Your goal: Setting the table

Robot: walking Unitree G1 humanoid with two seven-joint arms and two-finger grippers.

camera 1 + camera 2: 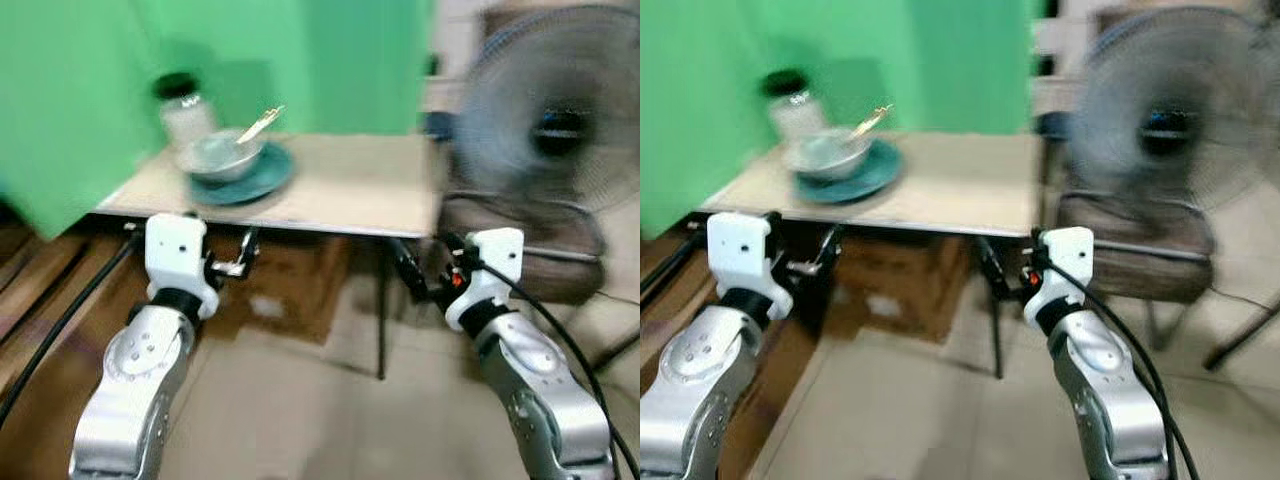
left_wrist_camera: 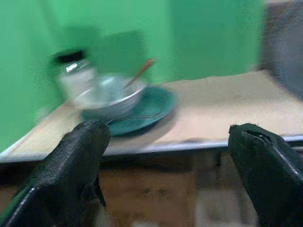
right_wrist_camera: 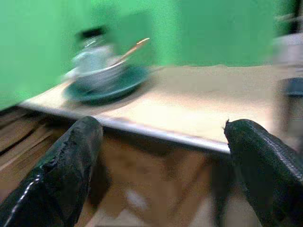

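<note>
Both grippers, left [image 2: 165, 156] and right [image 3: 158, 161], are held spread apart, empty, below table [image 1: 350, 190]; bowl [image 1: 220, 155] on plate [image 1: 262, 178] at 11 o'clock.

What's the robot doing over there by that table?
The robot stands in front of a small table, and the picture is blurry. On the table's left part a bowl with a spoon in it sits on a teal plate, and a jar with a black lid stands just behind them. The left gripper and right gripper are held low before the table edge, jaws open and empty. Nothing is being touched. A fan stands to the right.
</note>
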